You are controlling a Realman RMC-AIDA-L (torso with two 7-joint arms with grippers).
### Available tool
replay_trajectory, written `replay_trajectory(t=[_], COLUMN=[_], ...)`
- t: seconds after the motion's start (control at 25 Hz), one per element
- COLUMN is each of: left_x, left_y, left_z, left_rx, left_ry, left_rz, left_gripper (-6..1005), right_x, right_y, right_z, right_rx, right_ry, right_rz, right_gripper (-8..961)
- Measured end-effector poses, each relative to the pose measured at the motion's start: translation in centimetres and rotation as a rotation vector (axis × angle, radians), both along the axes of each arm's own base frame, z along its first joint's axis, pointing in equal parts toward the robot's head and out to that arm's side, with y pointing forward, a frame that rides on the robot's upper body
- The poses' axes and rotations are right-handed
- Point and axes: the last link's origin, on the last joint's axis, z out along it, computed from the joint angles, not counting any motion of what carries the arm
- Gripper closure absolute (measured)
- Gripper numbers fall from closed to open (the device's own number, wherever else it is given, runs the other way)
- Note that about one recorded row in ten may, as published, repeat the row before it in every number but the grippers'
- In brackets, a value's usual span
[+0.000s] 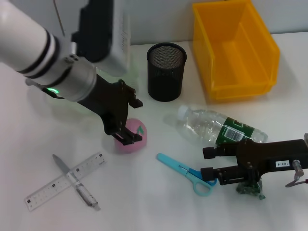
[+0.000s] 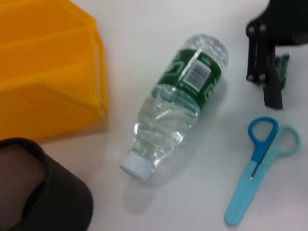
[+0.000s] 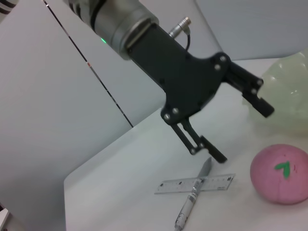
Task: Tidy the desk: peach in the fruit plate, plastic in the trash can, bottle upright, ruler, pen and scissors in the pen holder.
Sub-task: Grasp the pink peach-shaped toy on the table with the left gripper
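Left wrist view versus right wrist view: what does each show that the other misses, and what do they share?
Only the left wrist view shows the bottle lying on its side, the scissors, the trash can, the pen holder and the right gripper.

Only the right wrist view shows the peach, the ruler with the pen crossed over it, the fruit plate and the open left gripper.

Both show only the desk.

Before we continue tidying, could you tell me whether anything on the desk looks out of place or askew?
Yes. The clear plastic water bottle lies on its side near the yellow bin. The grey pen lies crossed over the transparent ruler. Light-blue scissors lie loose, not in the black mesh cup. No spill shows.
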Motion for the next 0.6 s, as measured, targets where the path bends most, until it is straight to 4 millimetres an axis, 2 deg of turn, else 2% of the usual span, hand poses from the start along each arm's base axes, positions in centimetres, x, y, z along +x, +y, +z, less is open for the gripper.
replay_trajectory(t=[0.28,0.36,0.6], left_x=[-0.2,-0.7,-1.6], left_y=[0.1,0.2,0.6], left_z=[-1.3,-2.2,-3.0], left_rx=[0.009,0.022,0.051], left_ry=[0.044,0.063,0.099], left_rz=[-0.020,-0.020,-0.009], left_gripper=[188,188,188], right_x=[0.1,0.0,0.0], right_y=[-0.1,-0.1,0.0], right_z=[-0.1,-0.1,-0.1], right_rx=[-0.007,-0.007,-0.008], right_ry=[-0.006,-0.006,-0.007], right_rz=[0.000,0.001,0.003], right_gripper=[179,179,179])
